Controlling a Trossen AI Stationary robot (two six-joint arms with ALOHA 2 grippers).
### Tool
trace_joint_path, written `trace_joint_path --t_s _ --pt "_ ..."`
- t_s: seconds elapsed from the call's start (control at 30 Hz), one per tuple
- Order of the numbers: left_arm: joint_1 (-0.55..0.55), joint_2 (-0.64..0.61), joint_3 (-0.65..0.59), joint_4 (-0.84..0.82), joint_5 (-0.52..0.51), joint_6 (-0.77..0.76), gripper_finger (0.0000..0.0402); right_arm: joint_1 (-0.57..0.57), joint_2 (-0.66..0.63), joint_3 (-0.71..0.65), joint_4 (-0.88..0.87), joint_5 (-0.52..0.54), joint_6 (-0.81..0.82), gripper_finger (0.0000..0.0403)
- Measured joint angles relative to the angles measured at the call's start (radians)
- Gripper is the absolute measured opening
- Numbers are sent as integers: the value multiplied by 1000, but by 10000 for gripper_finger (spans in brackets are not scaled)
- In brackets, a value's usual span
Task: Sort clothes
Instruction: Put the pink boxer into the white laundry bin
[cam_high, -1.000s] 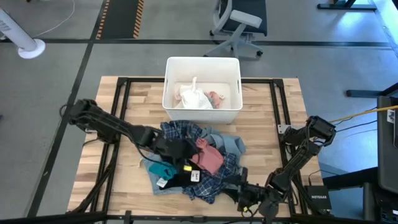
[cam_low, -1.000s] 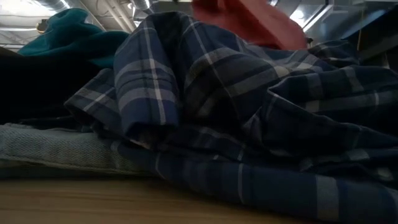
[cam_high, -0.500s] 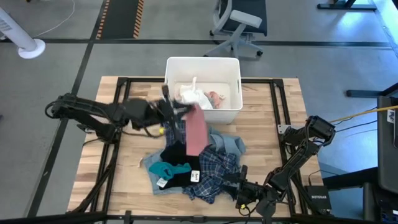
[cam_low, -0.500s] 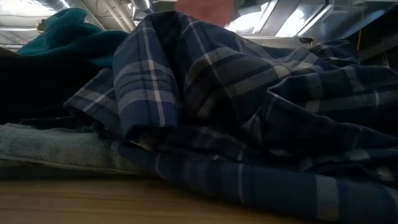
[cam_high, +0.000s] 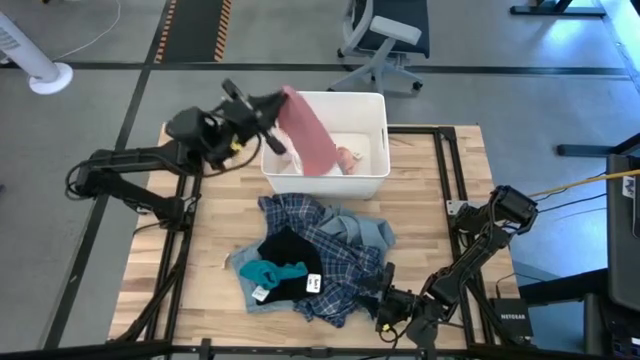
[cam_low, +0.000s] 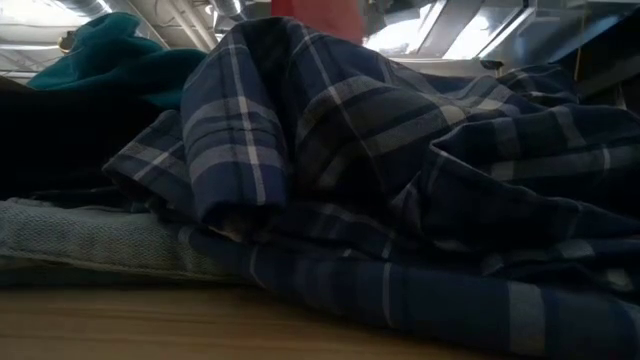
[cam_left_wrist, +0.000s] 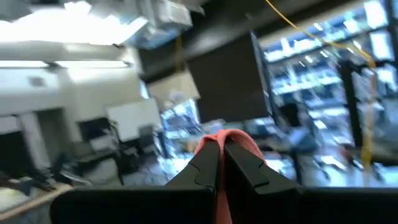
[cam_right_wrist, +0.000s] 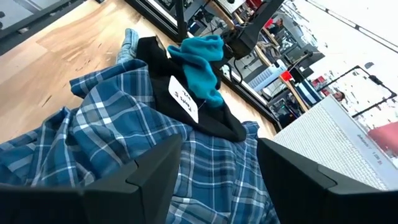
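Observation:
My left gripper (cam_high: 274, 104) is raised over the left wall of the white bin (cam_high: 325, 184) and is shut on a pink garment (cam_high: 310, 138). The other clothes lie in a pile on the table: blue plaid shirts (cam_high: 335, 268), a black piece (cam_high: 290, 252), a teal piece (cam_high: 272, 272) and light denim (cam_high: 368, 230). The low view shows the plaid shirt (cam_low: 400, 180) up close. White and pink pieces (cam_high: 312, 158) lie inside the bin. My right gripper (cam_high: 386, 302) is open at the pile's near right edge, its fingers (cam_right_wrist: 217, 163) just over the plaid shirt (cam_right_wrist: 112, 143). My left gripper pinches the pink garment's upper end (cam_left_wrist: 219, 144) between its two shut fingers. The fingers come level from the table's left. The garment is lifted clear of the pile and hangs slack, its lower end (cam_high: 325, 165) over the inside of the bin.
A black metal frame (cam_high: 195, 150) runs along the wooden table's edges. The table's far left and far right parts are bare wood (cam_high: 440, 190). An office chair (cam_high: 385, 40) and a fan (cam_high: 40, 70) stand on the floor beyond the table.
My left gripper has risen from the pile and swung toward the table's far edge with the pink garment. The garment, bunched on the pile a second ago, now hangs stretched out over the bin's left side. The pile itself has stayed put.

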Motion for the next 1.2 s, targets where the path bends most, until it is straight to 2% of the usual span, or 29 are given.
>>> trace_joint_path --t_s 0.2,0.43,0.7,0.8,0.93,1.07,1.2 --pt "102 -9 -2 24 2 -1 7 0 2 0 -25 -5 18 232" --pt "179 22 -6 -227 18 -138 7 1 2 0 -36 -5 27 232" --pt "169 39 -6 -435 25 -227 13 1 2 0 -39 -5 42 232" --pt "164 39 -6 -500 65 -279 34 1 2 0 -39 -5 42 232" --pt "163 39 -6 -586 149 -349 80 1 2 0 -39 -5 42 232" --pt "158 36 -6 -685 161 -401 127 1 2 0 -38 -5 43 232" --pt "117 19 -6 -778 161 -404 157 1 2 0 -38 -5 45 232"
